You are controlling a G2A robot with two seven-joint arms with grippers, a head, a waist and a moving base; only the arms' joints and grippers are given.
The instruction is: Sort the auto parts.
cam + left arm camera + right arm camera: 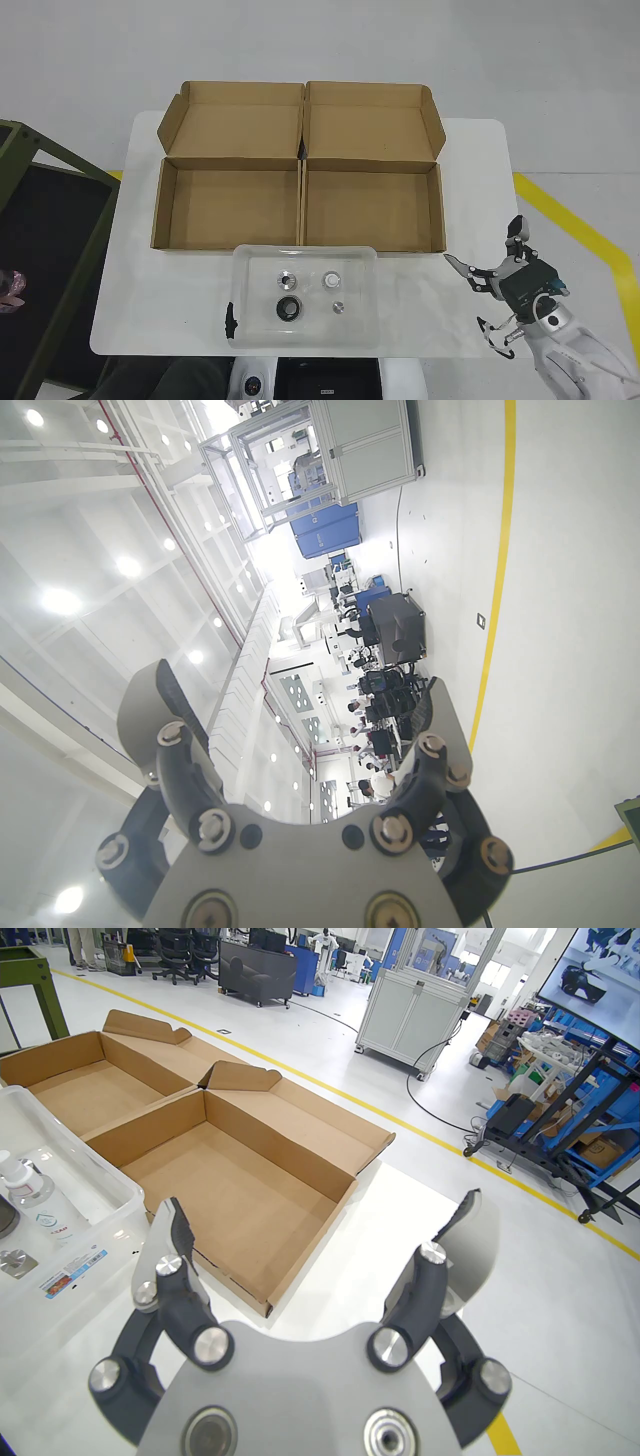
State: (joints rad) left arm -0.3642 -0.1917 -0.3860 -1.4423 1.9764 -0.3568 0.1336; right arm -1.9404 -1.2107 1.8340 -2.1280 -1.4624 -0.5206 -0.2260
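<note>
A clear plastic bin (305,252) stands at the table's near edge. It holds a metal cylinder (288,279), a small white spray bottle (332,281), a black ring (289,308) and a small metal piece (339,306). Behind it lie two open cardboard boxes, the left box (228,208) and the right box (372,208), both bare inside. My right gripper (472,298) hangs open over the table's near right corner, to the right of the bin, with nothing held. The right wrist view has this gripper (322,1205) facing the right box (240,1188), the bottle (30,1193) and the bin (100,1168). My left gripper (300,685) is open, holds nothing and points out at the hall.
Both box lids (300,122) are folded back toward the table's far edge. A green metal frame (40,230) stands to the left of the table. Bare white tabletop (470,180) lies to the right of the boxes. A yellow floor line (580,230) runs off to the right.
</note>
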